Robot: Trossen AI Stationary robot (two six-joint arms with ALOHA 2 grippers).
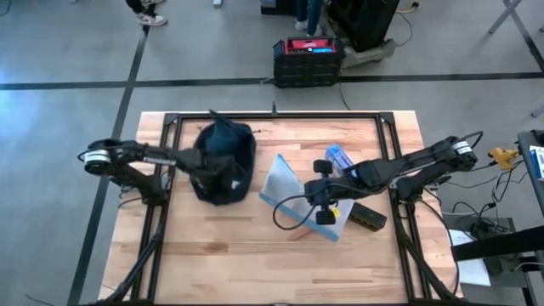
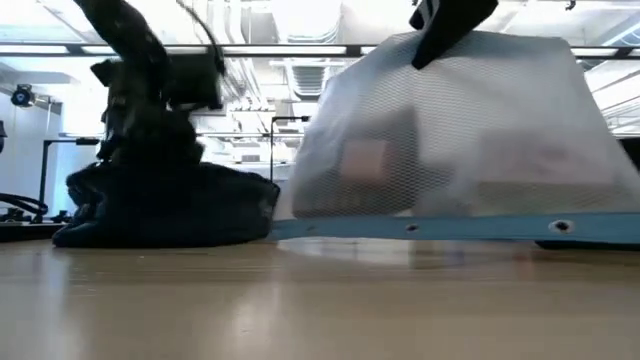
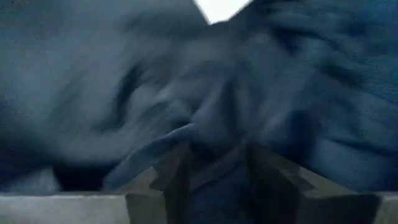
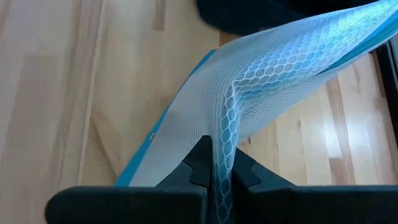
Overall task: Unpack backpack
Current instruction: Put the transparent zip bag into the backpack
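Note:
The navy backpack (image 1: pixel 228 153) lies slumped on the left half of the wooden table (image 1: pixel 255 263), its underside on the wood; it also shows in the low view (image 2: pixel 170 205). My left gripper (image 1: pixel 211 170) is down in its near-left part, fingers (image 3: pixel 177 180) apart with blue cloth between them. A white mesh bag with a blue edge (image 1: pixel 285 191) stands right of centre. My right gripper (image 1: pixel 323 212) is shut on it. My left gripper (image 3: pixel 221 180) points steeply down into the backpack's cloth (image 3: pixel 217 143). The view is blurred, but the fingers touch the cloth. My right gripper (image 4: pixel 219 177) pinches a gathered fold of the mesh bag's upper part (image 4: pixel 225 134) between its two fingers, slanting down from the table's right. The mesh is drawn up taut into a peak (image 2: pixel 440 40), and the bag's blue lower edge (image 2: pixel 450 228) lies at the table.
A blue-and-white item (image 1: pixel 338 157) and a dark flat thing (image 1: pixel 370 217) lie by the right arm. A black frame (image 1: pixel 272 116) runs round the table. A black box with a red top (image 1: pixel 308 58) stands on the floor beyond. Bare wood lies along the near edge.

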